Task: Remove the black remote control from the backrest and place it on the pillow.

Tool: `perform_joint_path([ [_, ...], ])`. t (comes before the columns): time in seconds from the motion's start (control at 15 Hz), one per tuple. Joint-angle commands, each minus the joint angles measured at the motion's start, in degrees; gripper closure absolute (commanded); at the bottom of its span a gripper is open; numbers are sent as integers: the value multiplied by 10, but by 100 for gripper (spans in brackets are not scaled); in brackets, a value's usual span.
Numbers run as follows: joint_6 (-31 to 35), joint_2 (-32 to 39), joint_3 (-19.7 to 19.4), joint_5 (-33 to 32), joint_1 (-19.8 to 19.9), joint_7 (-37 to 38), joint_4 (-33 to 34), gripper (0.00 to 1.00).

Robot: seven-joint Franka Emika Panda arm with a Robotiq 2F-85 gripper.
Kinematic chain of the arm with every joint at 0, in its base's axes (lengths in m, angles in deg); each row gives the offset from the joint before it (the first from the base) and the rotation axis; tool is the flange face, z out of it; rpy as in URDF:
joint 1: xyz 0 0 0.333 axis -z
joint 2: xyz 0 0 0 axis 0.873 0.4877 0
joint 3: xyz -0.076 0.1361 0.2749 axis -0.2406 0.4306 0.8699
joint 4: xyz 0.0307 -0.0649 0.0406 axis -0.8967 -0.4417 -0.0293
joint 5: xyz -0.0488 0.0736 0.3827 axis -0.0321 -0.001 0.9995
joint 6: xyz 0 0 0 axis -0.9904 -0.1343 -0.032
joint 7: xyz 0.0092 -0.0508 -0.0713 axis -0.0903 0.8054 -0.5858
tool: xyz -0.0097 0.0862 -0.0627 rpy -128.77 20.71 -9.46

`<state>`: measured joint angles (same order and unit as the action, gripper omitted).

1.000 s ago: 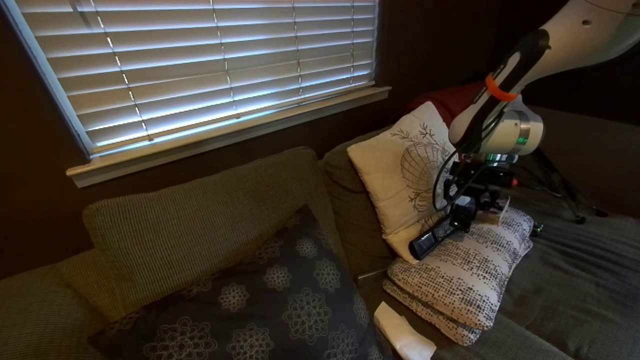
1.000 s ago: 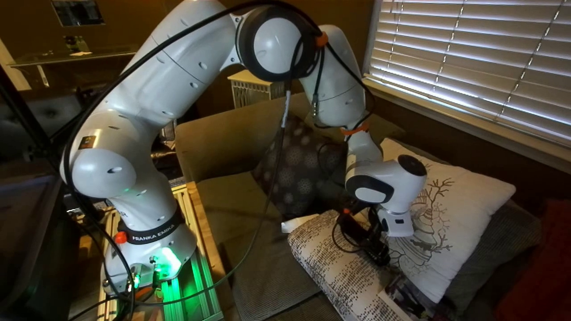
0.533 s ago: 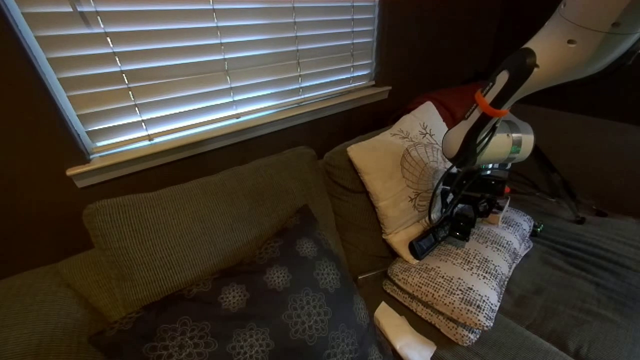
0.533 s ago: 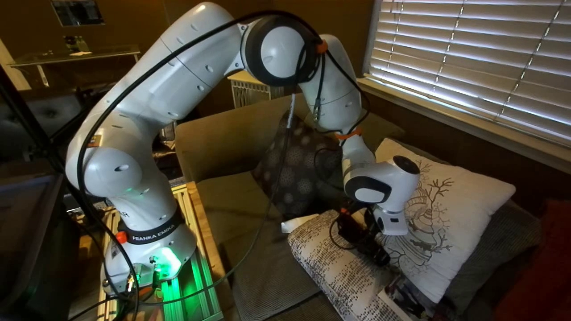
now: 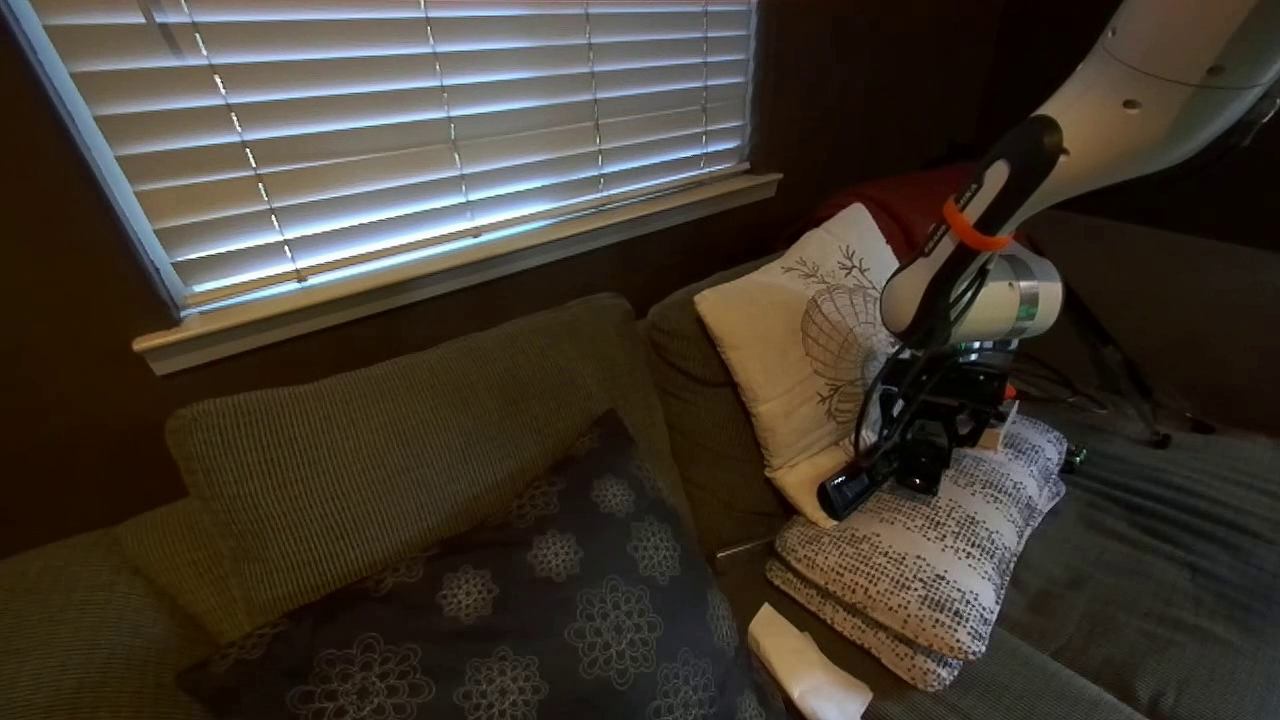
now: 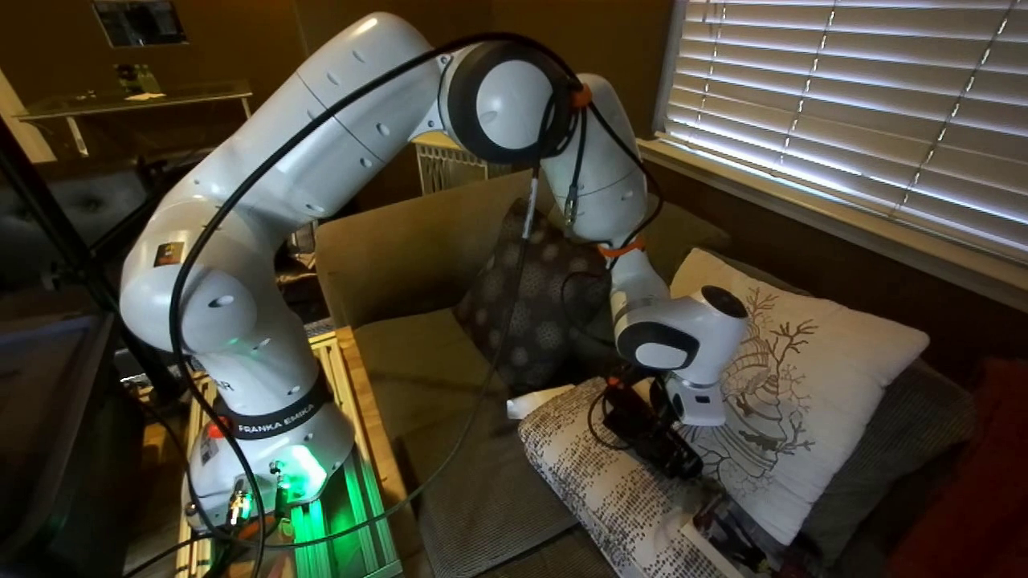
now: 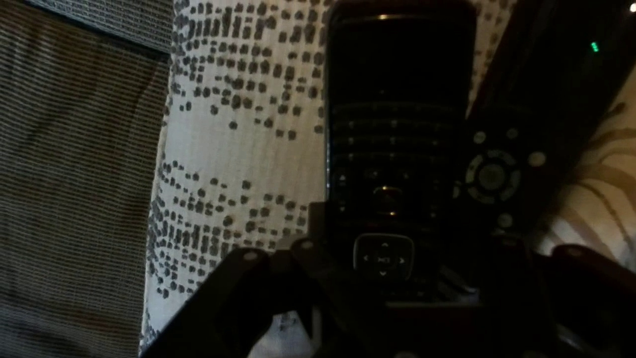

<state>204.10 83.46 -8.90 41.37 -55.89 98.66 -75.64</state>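
Gripper: lower middle of the wrist view, jaws set to the width of the remote, one along each long side, clasping its lower part in deep shadow. Remote: black, keyed, pointing to the top edge, over the pillow; whether it touches cannot be told. Pillow: pale, dark-speckled, in two layers, lower right of an exterior view. Slim remote: upper right of the wrist view, partly hidden by the remote, pale round keys. Shell pillow: cream, leaning, right of centre in an exterior view. Backrest: olive-brown, left of centre, well apart from the remote. Dark cushion: flower print, against the backrest.
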Motion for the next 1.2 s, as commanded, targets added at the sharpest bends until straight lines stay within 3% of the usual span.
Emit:
perform_joint_path([
  [0.0, -12, 14, 1, -9, 0, 20, 18, 58],
  [0.07, -12, 15, 2, -9, 0, 20, 19, 27],
  [0.13, -13, 17, 1, -10, -1, 21, 20, 14],
  [0.27, -13, 19, 1, -10, 0, 20, 23, 0],
  [0.73, 1, 5, 11, -9, 7, -3, 10, 0],
  [1.13, 69, -48, 24, -11, 11, -100, -68, 0],
])
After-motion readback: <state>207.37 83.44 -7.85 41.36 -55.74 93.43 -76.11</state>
